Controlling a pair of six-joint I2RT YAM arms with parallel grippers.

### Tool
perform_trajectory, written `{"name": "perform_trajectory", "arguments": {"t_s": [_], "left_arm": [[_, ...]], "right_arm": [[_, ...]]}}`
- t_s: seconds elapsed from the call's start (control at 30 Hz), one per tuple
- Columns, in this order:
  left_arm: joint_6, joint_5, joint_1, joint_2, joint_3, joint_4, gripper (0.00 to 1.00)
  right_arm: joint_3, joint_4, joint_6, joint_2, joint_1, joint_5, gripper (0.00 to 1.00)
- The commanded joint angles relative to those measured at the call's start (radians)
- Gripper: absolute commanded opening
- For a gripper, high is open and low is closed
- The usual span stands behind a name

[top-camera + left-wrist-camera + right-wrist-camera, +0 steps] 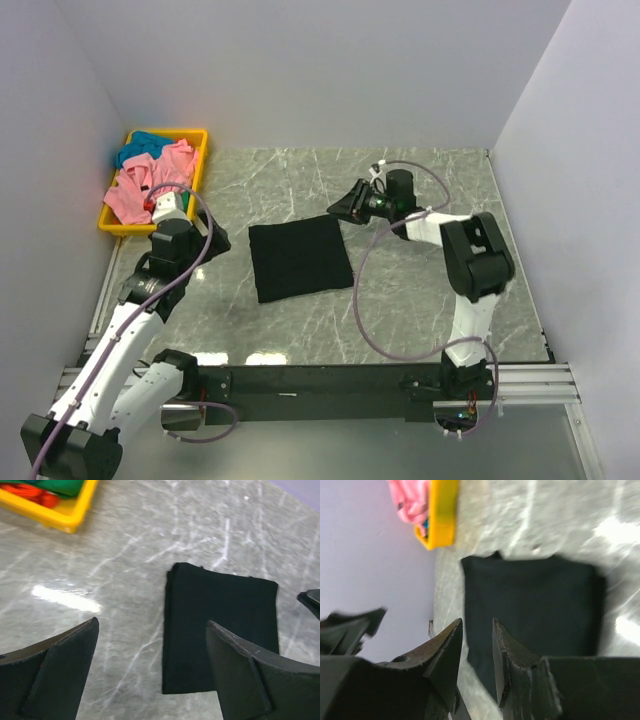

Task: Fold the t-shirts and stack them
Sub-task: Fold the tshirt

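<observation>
The black t-shirt [300,260] lies folded into a flat rectangle at the middle of the table. It also shows in the left wrist view [220,625] and the right wrist view [530,605]. The pink t-shirt [150,182] and the teal one [140,146] lie crumpled in the yellow bin [201,165] at the back left. My left gripper [205,238] is open and empty, above the table just left of the black shirt [152,622]. My right gripper [345,205] hovers off the shirt's far right corner, jaws a narrow gap apart with nothing between them [477,622].
The yellow bin also shows in the left wrist view [70,519] and the right wrist view [442,515]. White walls close in the table on the left, back and right. A purple cable [365,320] loops over the table by the right arm.
</observation>
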Motion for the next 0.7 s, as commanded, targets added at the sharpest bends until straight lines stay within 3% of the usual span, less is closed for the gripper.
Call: {"name": "perform_trajectory", "arguments": {"t_s": [0.0,0.23,0.37,0.5,0.67], "left_arm": [[0.000,0.125,0.006,0.058,-0.006,0.084,0.92],[-0.107,0.294,0.006,0.284,0.062,0.234,0.83],[-0.152,0.360,0.006,0.448,0.113,0.343,0.68],[-0.161,0.357,0.008,0.617,0.183,0.383,0.45],[-0.163,0.331,0.018,0.830,0.269,0.409,0.33]], "right_arm": [[-0.087,0.005,-0.057,-0.143,-0.002,0.007,0.38],[-0.272,-0.032,-0.121,-0.278,0.015,0.035,0.38],[-0.322,-0.021,-0.129,-0.278,0.019,0.021,0.38],[-0.355,0.012,-0.123,-0.248,0.024,0.018,0.37],[-0.383,0.074,-0.098,-0.170,0.024,0.004,0.37]]}}
